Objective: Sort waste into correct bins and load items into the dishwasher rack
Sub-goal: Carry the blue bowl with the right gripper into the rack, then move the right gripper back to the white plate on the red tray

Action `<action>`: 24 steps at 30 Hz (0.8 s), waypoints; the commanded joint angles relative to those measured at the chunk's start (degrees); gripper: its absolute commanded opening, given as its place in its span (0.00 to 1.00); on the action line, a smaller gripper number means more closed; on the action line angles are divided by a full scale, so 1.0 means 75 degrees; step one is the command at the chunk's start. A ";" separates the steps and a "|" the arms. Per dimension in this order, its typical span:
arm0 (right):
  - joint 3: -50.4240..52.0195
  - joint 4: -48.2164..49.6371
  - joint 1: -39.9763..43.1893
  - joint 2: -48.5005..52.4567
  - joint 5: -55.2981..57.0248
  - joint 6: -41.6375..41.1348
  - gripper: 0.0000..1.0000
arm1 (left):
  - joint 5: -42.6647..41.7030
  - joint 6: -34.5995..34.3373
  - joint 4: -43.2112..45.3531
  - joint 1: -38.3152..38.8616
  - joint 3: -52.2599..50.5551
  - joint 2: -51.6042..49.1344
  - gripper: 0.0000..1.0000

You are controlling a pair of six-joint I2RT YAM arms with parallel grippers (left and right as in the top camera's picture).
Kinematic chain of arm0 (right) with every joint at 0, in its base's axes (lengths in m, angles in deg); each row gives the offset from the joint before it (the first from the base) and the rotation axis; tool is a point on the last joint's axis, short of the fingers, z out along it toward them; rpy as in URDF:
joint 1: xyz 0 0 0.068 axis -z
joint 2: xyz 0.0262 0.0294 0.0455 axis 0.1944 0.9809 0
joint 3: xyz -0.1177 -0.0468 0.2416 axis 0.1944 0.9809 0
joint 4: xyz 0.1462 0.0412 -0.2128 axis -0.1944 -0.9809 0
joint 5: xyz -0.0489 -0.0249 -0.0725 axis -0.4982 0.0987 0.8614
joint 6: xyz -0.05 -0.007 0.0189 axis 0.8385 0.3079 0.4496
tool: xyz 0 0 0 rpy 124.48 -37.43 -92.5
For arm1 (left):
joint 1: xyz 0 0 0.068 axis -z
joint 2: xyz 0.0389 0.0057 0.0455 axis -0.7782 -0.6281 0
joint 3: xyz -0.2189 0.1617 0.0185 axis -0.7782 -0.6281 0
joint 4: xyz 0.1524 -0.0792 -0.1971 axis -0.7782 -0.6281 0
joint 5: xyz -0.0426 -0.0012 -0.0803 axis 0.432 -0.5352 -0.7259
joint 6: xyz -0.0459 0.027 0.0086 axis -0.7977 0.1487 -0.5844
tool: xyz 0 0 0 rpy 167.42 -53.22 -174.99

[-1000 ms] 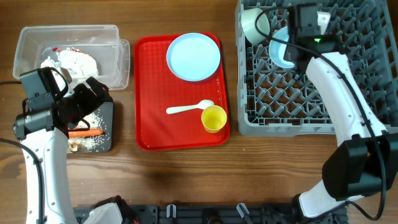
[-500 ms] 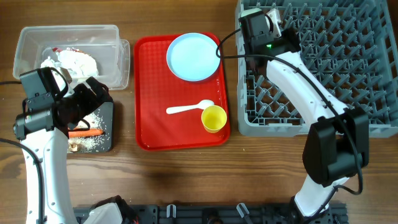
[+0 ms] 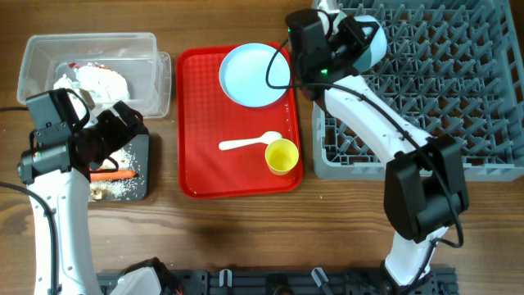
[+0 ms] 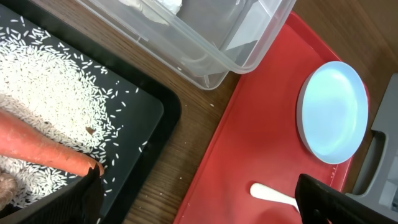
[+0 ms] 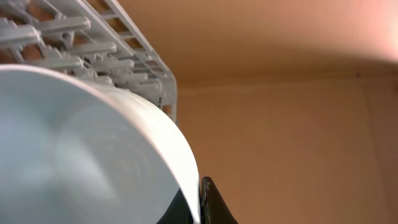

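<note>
On the red tray [image 3: 196, 106] lie one plate [image 3: 255, 74], one spoon [image 3: 246, 144], one cup [image 3: 282, 156].

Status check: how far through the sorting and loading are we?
Done: paper in the clear tub; carrot and rice in the black tray. In hand: right gripper holds a light blue bowl at the rack. Remaining: plate, spoon and yellow cup on the red tray.
</note>
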 commanded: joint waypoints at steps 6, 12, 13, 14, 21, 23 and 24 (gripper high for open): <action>0.0189 -0.0446 0.0041 0.0268 0.0530 0.0087 0.04 | -0.0117 0.0149 0.0020 -0.0015 0.0055 -0.0003 1.00; 0.1090 -0.0562 0.0041 0.0268 0.0408 -0.0915 0.04 | -0.0117 0.0149 0.0020 -0.0015 0.0055 -0.0003 1.00; 0.1192 -0.0562 0.0029 0.0268 0.0323 -0.1090 0.04 | -0.0117 0.0149 0.0020 -0.0015 0.0055 -0.0003 1.00; 0.1236 -0.0562 0.0023 0.0268 0.0289 -0.1276 0.04 | -0.0119 0.0149 0.0020 -0.0015 0.0055 -0.0003 1.00; 0.1274 -0.0589 -0.0356 0.0268 -0.0137 -0.1440 0.04 | -0.0117 0.0149 0.0020 -0.0015 0.0055 -0.0003 1.00; 0.1274 -0.0627 -0.0542 0.0268 -0.0289 -0.1419 0.04 | -0.0119 0.0149 0.0020 -0.0015 0.0055 -0.0003 1.00; 0.1274 -0.0667 -0.0629 0.0268 -0.0484 -0.1425 0.04 | -0.0117 0.0149 0.0020 -0.0015 0.0055 -0.0003 1.00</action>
